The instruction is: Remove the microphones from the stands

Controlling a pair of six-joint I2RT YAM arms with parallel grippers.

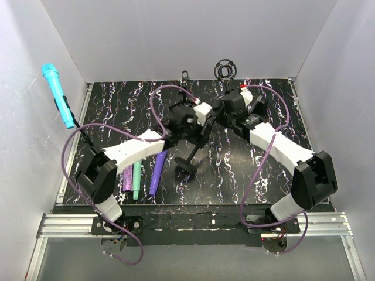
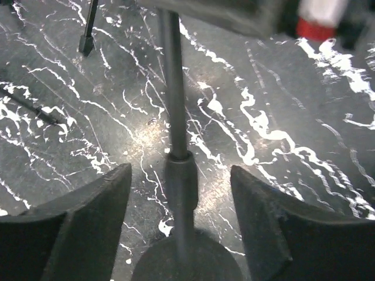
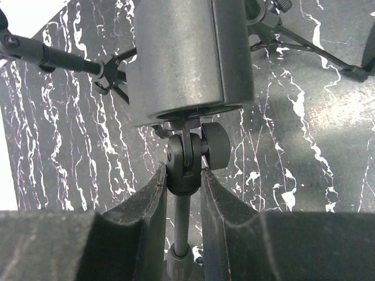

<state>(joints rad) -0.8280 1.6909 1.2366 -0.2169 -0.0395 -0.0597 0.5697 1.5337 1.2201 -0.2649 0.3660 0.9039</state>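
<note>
At the middle of the table (image 1: 217,175), the right gripper (image 3: 183,175) clamps the swivel joint (image 3: 183,159) of the stand (image 1: 186,165), just below the grey microphone (image 3: 187,58), while the left gripper (image 2: 180,174) straddles its pole (image 2: 174,88), fingers apart.

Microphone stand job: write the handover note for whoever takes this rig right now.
Left hand: open, fingers either side of the stand pole, not touching it.
Right hand: shut on the swivel joint of the stand, just under the microphone.
Done: the stand is braced, held tilted with its round base off the table.
Left: the microphone sits on its mount; lift it free, probably with the free hand.
</note>
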